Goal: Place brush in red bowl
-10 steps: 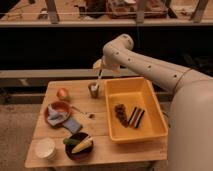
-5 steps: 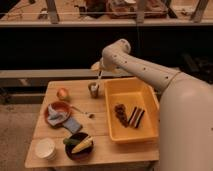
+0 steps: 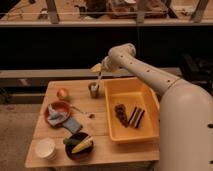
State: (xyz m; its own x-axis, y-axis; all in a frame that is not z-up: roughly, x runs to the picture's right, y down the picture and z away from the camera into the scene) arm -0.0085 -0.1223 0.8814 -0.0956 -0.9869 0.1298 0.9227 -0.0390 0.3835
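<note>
Tool [image 3: 99, 69] hovering over the far side of the desk [image 3: 97, 126], right at the top of the brush [image 3: 98, 80].

The brush is leaning, handle up, in a small cup [image 3: 93, 90], which is offering its top end to a grasp from above. I cannot tell whether the tool is clamping it. The arm [image 3: 145, 72] is reaching in from the right over the yellow tub [image 3: 131, 82], elbow high and wrist dipping down. The red bowl [image 3: 48, 111] is waiting well apart, front-left, with a grey cloth [image 3: 61, 118] lying in it.
</note>
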